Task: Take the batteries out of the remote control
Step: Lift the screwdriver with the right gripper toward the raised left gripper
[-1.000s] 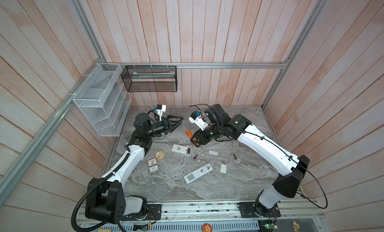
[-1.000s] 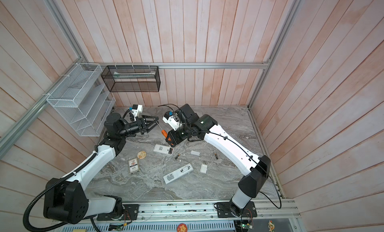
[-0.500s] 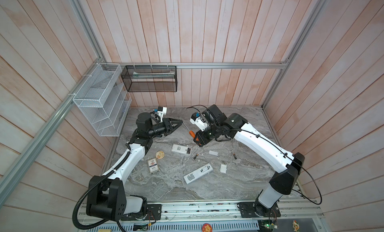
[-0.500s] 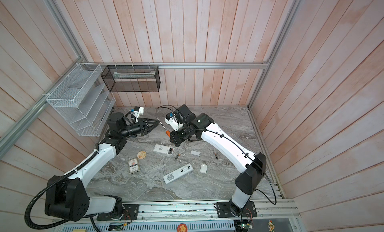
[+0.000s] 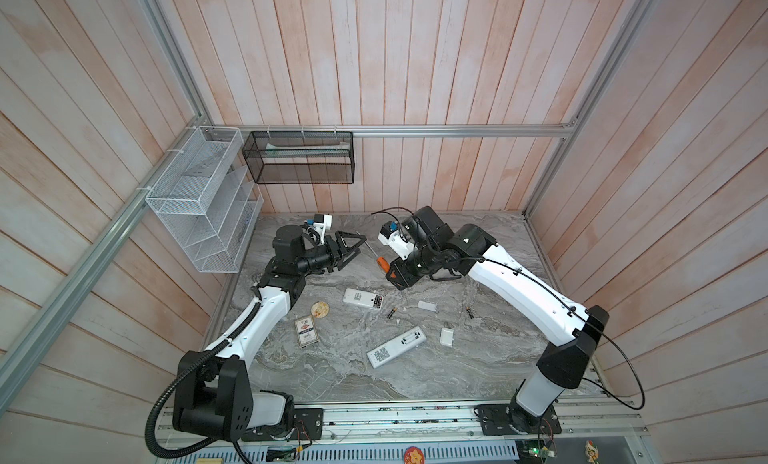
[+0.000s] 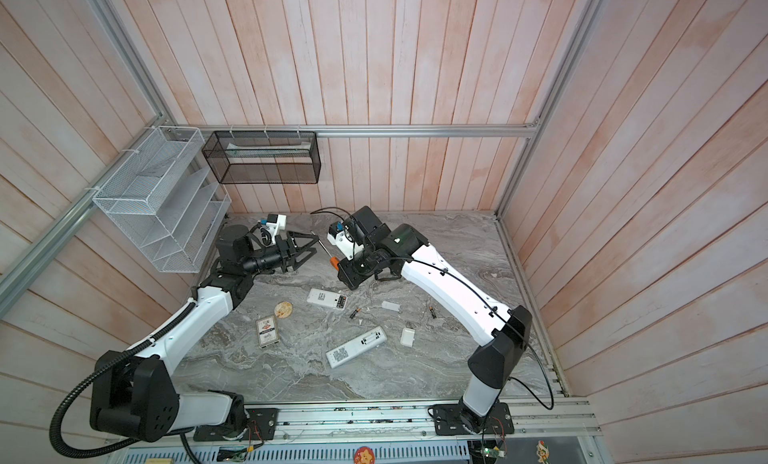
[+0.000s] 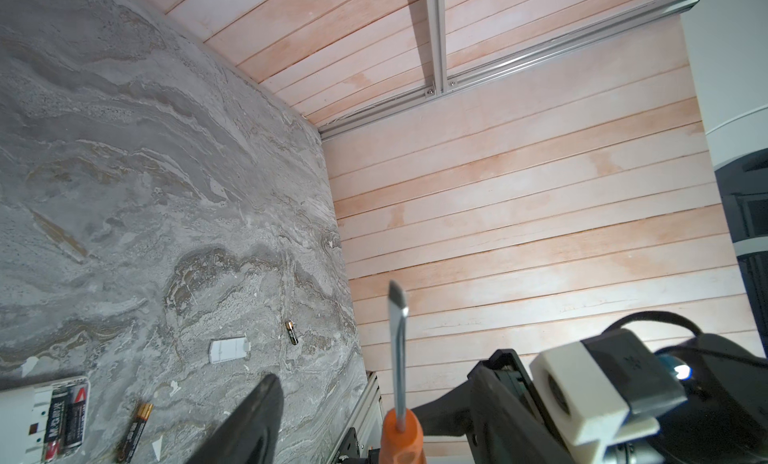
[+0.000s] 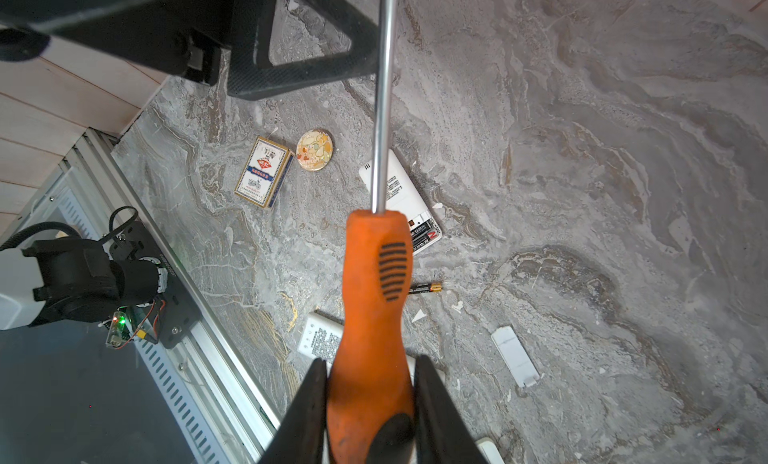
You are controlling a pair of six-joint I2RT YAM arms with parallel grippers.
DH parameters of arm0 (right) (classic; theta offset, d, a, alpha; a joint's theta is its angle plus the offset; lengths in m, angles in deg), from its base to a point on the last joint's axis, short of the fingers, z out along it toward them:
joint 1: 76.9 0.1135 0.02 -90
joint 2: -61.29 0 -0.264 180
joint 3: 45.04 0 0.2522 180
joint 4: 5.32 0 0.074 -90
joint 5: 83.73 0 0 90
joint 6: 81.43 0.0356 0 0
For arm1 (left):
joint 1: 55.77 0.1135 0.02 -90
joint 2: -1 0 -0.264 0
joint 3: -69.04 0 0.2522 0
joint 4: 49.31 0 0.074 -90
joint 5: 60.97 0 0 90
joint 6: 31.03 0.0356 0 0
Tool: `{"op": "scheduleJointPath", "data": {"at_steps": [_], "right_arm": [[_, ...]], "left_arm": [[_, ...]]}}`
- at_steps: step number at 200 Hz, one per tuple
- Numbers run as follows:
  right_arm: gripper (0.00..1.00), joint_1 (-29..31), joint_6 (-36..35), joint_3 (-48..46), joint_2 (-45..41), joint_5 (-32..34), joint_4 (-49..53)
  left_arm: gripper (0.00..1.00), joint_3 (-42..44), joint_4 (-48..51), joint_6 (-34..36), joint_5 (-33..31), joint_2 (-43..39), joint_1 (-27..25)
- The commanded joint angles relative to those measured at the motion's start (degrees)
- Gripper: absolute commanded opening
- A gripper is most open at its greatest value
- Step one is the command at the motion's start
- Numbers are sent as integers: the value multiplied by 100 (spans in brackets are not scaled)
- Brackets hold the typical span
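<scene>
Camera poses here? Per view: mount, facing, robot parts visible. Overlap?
Top views: high above the rail side, looking down on the table; both arms, left gripper, right gripper.
Left wrist: on the left arm, facing across the table to the side wall; own finger shows.
Right wrist: looks down the held screwdriver at the table; own fingers, a left finger.
Wrist views share: screwdriver, remote, loose battery.

Orange screwdriver (image 5: 382,263) shaft crossing the gap between the two sets of jaws, remotes (image 5: 396,346), batteries (image 5: 391,313), covers (image 5: 446,336) littering mid bench (image 5: 478,370), far right corner open.
</scene>
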Motion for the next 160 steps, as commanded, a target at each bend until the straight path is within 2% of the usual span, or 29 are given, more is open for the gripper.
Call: {"op": "scheduleJointPath", "data": {"at_steps": [1,40,85,133,160], "right_arm": [[13,93,-136,258,141,80,148],[13,157,-203,428,233,159,208],[13,217,-294,571,359,247,319],[13,234,-334,596,416,271,345],[13,242,-351,638,470,264,359]], "left_arm": [[72,-92,-229,-49,-44,47,-28],[49,-98,-209,-144,-77,195,-41],[39,-158,-79,-141,-161,311,-57],[34,-181,65,-83,-232,352,-64],[19,-176,25,-110,-197,378,-64]]}}
